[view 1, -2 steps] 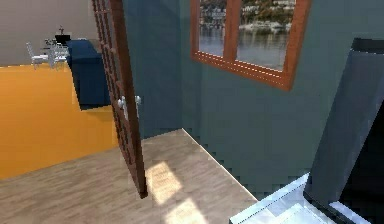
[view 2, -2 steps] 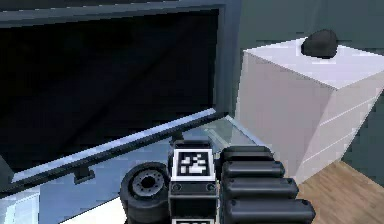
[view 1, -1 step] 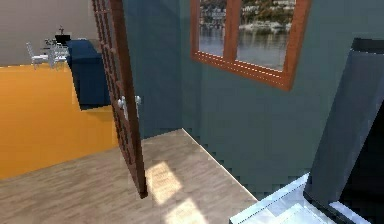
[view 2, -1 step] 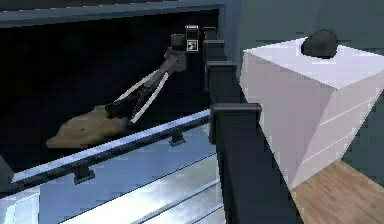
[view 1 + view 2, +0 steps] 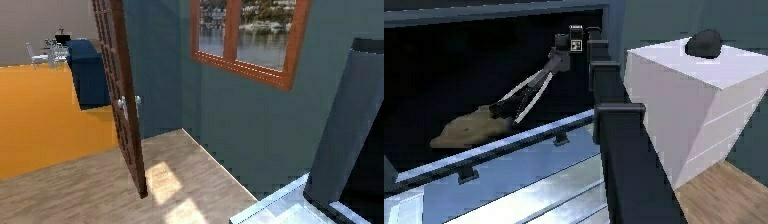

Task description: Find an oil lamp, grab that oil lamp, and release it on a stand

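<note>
While thin fingers point(image 5: 524, 95) slant twd tan lumpy blob point(image 5: 469, 128), hold can't tell, boxy white cabinet point(image 5: 684, 105) beside

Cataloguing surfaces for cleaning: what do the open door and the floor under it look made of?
Door: reddish-brown wood, it seems, from its colour; the finish looks smooth, perhaps varnished. Floor: pale wood planks or laminate; long board lines show, and the finish looks matte.
</note>
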{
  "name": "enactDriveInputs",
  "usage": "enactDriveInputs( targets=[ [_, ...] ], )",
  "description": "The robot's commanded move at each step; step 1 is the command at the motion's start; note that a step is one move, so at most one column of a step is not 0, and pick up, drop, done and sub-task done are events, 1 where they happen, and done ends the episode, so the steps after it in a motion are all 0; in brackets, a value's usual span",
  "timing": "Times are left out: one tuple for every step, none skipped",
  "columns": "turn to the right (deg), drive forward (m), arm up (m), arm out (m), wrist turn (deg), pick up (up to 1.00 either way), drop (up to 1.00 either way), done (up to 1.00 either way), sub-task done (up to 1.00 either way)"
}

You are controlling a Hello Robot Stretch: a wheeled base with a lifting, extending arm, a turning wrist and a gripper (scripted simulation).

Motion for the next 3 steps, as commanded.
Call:
enactDriveInputs(
  targets=[
    [0.0, 0.0, 0.0, 0.0, 45.0, 0.0, 0.0, 0.0, 0.0],
    [0.0, 0.0, 0.0, 0.0, 0.0, 0.0, 1.0, 0.0, 0.0],
    [0.0, 0.0, 0.0, -0.1, 0.0, 0.0, 0.0, 0.0, 0.0]
  ],
)
